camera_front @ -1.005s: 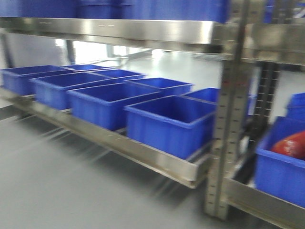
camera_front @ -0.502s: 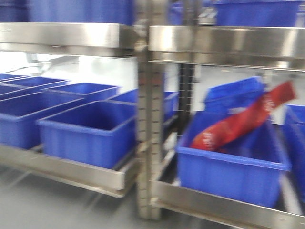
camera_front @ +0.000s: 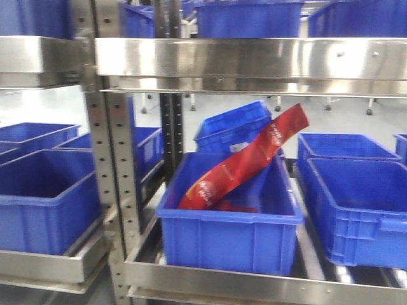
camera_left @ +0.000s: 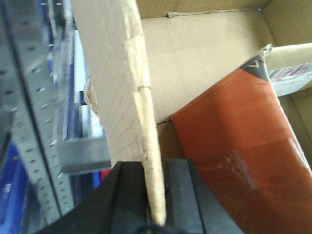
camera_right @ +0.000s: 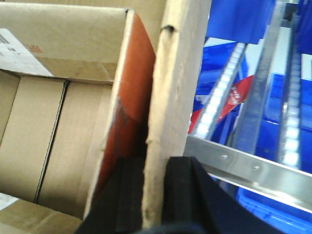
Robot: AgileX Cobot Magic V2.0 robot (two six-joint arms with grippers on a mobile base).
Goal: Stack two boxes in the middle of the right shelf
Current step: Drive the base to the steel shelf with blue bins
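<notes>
**Brown corrugated cardboard carton (camera_left: pixel 204 63) gripped by two of its walls, beside the shiny stainless-steel rack (camera_front: pixel 254 57).**

The carton is open at the top, and a glossy orange-red panel (camera_left: pixel 234 146) lies against its inner face; whether this belongs to a second carton cannot be told. The left end effector (camera_left: pixel 155 190) is closed on the upright edge of one wall, one black finger on each side. The right end effector (camera_right: pixel 156 187) pinches another wall (camera_right: pixel 170 97) the same way. Just past that wall are a steel rail with screws (camera_right: pixel 234 163) and roller tracks (camera_right: pixel 219 92). The front view does not show the carton; on the lower rack level it shows blue plastic bins (camera_front: pixel 229 235), the nearest holding a long red packet (camera_front: pixel 245 162) that leans over its rear rim.
</notes>
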